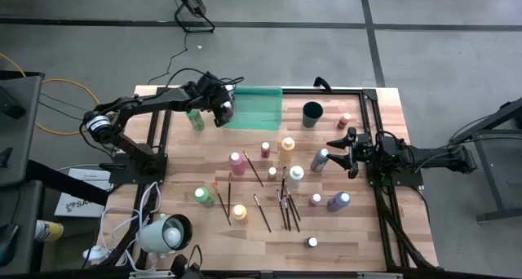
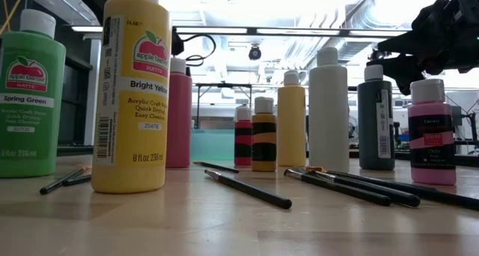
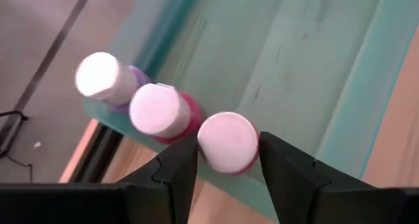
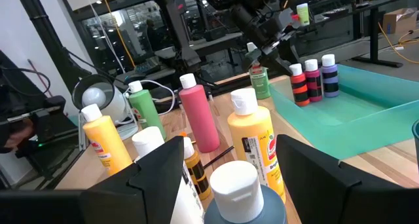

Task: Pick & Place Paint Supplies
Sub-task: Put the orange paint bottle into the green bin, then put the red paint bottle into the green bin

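My left gripper (image 3: 226,160) holds a small red bottle (image 3: 226,142) at the green tray's (image 1: 263,108) left edge, upper centre. Letting go crooked could topple its pink neighbour (image 3: 160,112). My right gripper (image 1: 341,151) gapes empty beside the grey bottle (image 1: 320,159).

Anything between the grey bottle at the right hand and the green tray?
Yes. A yellow bottle stands just beyond the grey bottle, by the open right hand, roughly on the line to the tray. Nothing else visible blocks.
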`<state>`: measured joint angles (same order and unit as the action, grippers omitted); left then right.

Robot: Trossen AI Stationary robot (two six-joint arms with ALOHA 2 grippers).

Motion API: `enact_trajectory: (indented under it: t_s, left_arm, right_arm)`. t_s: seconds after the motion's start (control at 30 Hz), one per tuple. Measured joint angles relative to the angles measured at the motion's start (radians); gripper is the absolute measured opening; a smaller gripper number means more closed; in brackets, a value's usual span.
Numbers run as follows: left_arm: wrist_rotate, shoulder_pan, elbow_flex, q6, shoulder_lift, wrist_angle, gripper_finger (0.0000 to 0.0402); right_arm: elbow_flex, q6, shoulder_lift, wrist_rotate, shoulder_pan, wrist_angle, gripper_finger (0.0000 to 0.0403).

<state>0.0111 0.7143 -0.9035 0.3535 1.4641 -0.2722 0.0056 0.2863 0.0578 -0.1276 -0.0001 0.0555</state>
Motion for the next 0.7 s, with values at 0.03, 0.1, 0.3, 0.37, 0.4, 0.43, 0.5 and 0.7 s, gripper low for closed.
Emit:
enact_trajectory:
  t_s: [0.03, 0.1, 0.3, 0.37, 0.4, 0.43, 0.5, 0.7]
  left_arm:
    - [0.005, 0.0, 0.0, 0.01, -0.005, -0.011, 0.0167]
    - [0.02, 0.0, 0.0, 0.026, -0.012, -0.025, 0.0185]
    - [0.035, 0.0, 0.0, 0.039, -0.019, -0.025, 0.0268]
    - [0.048, 0.0, 0.0, 0.039, -0.039, -0.022, 0.0289]
    - [0.057, 0.0, 0.0, 0.039, -0.053, -0.017, 0.0297]
    - [0.07, 0.0, 0.0, 0.039, -0.069, -0.017, 0.0302]
    - [0.089, -0.001, 0.0, 0.054, -0.108, -0.015, 0.0307]
    - [-0.113, -0.028, -0.002, 0.203, -0.197, 0.022, 0.03]
  right_arm:
    - [0.0, 0.0, 0.0, 0.0, 0.0, 0.0, 0.0237]
    - [0.0, 0.0, 0.0, 0.0, 0.0, 0.0, 0.0237]
    - [0.0, 0.0, 0.0, 0.0, 0.0, 0.0, 0.0237]
    - [0.0, 0.0, 0.0, 0.0, 0.0, 0.0, 0.0237]
    - [0.0, 0.0, 0.0, 0.0, 0.0, 0.0, 0.0237]
    - [0.0, 0.0, 0.0, 0.0, 0.0, 0.0, 0.0237]
    - [0.0, 0.0, 0.0, 0.0, 0.0, 0.0, 0.0237]
    - [0.0, 0.0, 0.0, 0.0, 0.0, 0.0, 0.0237]
